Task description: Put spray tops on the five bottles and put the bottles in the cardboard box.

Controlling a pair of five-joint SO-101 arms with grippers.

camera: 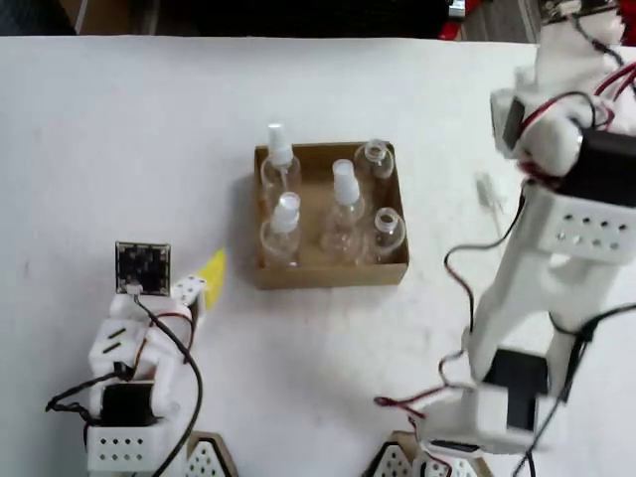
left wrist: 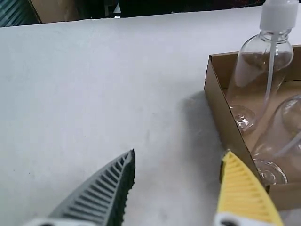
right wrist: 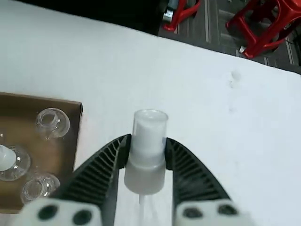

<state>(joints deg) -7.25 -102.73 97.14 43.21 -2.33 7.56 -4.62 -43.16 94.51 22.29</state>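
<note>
The cardboard box stands mid-table with several clear bottles upright in it. Three carry white spray tops, such as one bottle. Two have bare necks: the far one and the near one. My right gripper is shut on a white spray top, held above the table just right of the box; this spray top also shows in the high view. My left gripper is open with nothing in it, low over the table left of the box, near a topped bottle.
The white table runs wide to the left and behind the box. The right arm's body rises over the table's right side. Red stools stand on the floor beyond the far edge.
</note>
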